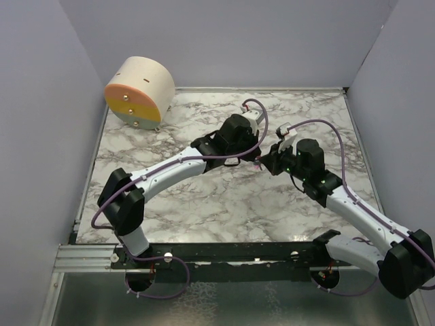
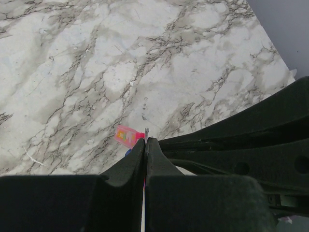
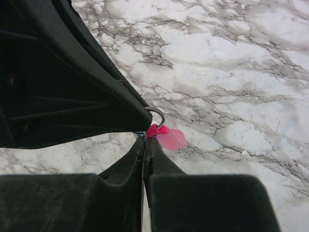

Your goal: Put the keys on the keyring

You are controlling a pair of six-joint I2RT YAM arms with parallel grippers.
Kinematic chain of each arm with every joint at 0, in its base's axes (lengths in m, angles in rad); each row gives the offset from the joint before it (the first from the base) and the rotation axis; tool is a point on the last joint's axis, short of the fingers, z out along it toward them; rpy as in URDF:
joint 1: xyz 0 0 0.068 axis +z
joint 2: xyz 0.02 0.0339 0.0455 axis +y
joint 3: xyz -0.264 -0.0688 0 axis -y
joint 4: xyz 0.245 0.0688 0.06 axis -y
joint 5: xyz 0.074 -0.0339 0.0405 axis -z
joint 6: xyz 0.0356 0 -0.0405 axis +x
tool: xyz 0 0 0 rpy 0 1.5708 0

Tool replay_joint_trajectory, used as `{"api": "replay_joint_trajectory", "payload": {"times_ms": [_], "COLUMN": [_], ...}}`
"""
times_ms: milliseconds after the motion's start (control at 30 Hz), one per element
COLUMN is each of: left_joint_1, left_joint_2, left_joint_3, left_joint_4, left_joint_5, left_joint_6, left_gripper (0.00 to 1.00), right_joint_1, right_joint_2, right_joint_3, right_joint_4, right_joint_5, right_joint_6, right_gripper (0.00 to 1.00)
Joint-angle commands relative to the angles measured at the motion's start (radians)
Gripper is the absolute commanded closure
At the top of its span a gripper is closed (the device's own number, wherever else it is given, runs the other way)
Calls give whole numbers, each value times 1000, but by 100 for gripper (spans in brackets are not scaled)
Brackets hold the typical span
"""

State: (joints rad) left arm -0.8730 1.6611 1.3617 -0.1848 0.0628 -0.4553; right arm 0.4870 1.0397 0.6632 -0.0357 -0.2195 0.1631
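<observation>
Two grippers meet tip to tip over the middle of the marble table [image 1: 204,204], well away from every edge, with the task's things caught between them.

The left gripper [image 2: 146,141] has its jaws pressed flat together. A sliver of metal shows at their tips. In the right wrist view the arc of the keyring [image 3: 157,115] curls out just beside that finger, so I judge that this gripper pinches the ring. A speck of something blue peeks out beside the same finger.

The right gripper [image 3: 145,141] is likewise closed to a slit. The pink tag [image 3: 169,138] pokes out by its tips, hanging from the ring. Whether the key is already threaded on cannot be told; the join is hidden by the fingers.

Both pieces look very light and stiff. The key's smooth coloured body will likely swivel in a narrow pinch, so it is best held flat across its broad faces, leaving the end with the hole free. The ring is thin, hard wire, slippery and prone to twisting edge-on. A hold near the tag, clear of the split, would keep it steady. The tag hangs loose and may swing. Nothing here seems fragile, but either part could easily flick away if the grip slips.
</observation>
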Motion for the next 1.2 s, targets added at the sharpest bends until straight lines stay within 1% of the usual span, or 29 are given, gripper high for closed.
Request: {"api": "replay_joint_trajectory", "payload": {"times_ms": [0, 200, 467, 967, 1167], "left_joint_1": [-6, -5, -6, -6, -5], "left_joint_2": [33, 106, 121, 128, 128], "left_joint_3": [95, 159, 193, 204, 208], "left_joint_4": [-85, -143, -206, -264, -270], "left_joint_5": [73, 142, 175, 261, 262], "left_joint_6": [6, -2, 5, 33, 34], "left_gripper": [100, 100, 100, 100, 100], "right_joint_1": [-4, -4, -4, -4, -4], "right_joint_2": [-33, -78, -80, -90, -109], "right_joint_3": [16, -15, -27, -18, -23], "right_joint_4": [-44, -13, 4, 8, 12], "right_joint_5": [134, 215, 263, 290, 286], "right_joint_6": [-57, -69, -83, -91, -85], "right_gripper": [99, 99, 99, 99, 97]}}
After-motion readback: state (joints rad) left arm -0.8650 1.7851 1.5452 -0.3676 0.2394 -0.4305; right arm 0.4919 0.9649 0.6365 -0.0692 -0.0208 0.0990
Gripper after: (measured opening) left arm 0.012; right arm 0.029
